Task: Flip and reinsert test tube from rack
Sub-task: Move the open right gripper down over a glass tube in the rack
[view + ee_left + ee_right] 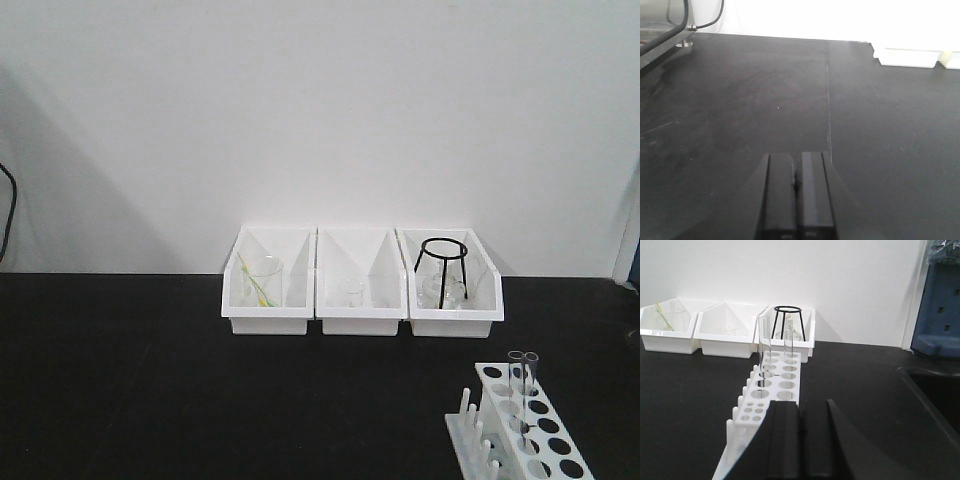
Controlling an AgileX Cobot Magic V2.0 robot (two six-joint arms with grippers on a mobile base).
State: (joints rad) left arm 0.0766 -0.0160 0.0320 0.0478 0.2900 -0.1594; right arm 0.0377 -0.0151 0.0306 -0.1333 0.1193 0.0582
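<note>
Right wrist view: right tool closed, empty.

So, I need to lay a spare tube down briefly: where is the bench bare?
The black tabletop lies bare left of the rack and in front of the three white bins; also right of the rack. Crowded: the rack with its two test tubes, and the bins' row.

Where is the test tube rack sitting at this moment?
In the front view the rack stands at lower right on the black table, nearer the camera than the rightmost bin, which holds a black tripod.
</note>
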